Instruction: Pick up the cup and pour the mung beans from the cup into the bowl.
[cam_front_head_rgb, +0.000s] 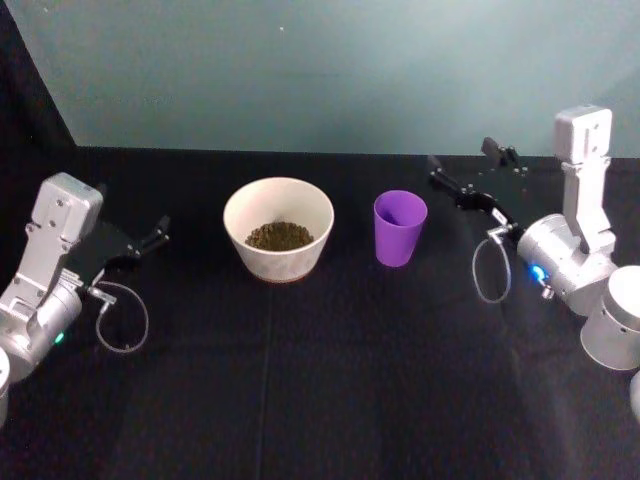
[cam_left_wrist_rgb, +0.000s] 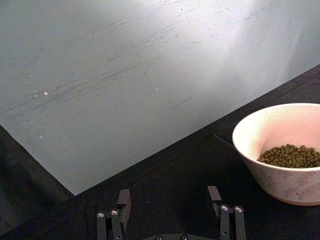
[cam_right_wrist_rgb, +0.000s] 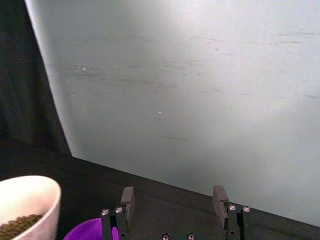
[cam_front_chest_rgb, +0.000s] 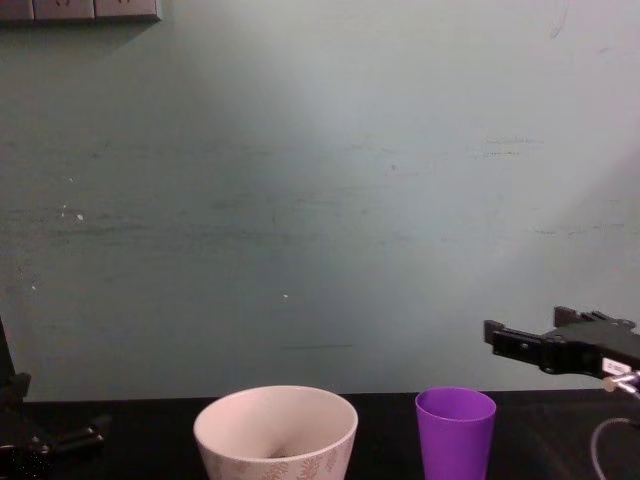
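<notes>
Standing upright on the black cloth-covered table (cam_front_head_rgb: 330, 380), the cup (cam_front_head_rgb: 400, 228) is a smooth, tapered purple plastic tumbler with no handle, just to the right of the bowl (cam_front_head_rgb: 279, 229) and apart from it. That bowl is wide, round and cream-white, with a pale fern pattern pressed around its outside, and a low heap of small, dull green mung beans (cam_front_head_rgb: 279, 236) lies in its bottom. Whether anything is in the cup cannot be told.

The right gripper (cam_front_head_rgb: 468, 172) hangs above the table to the right of the cup, well clear of it, its thin black fingers spread with nothing between them. The left gripper (cam_front_head_rgb: 140, 243) sits low to the left of the bowl, apart from it, its dark jaws likewise spread and empty. A matte pale teal wall (cam_front_chest_rgb: 320, 200), lightly scuffed, rises behind the table.
</notes>
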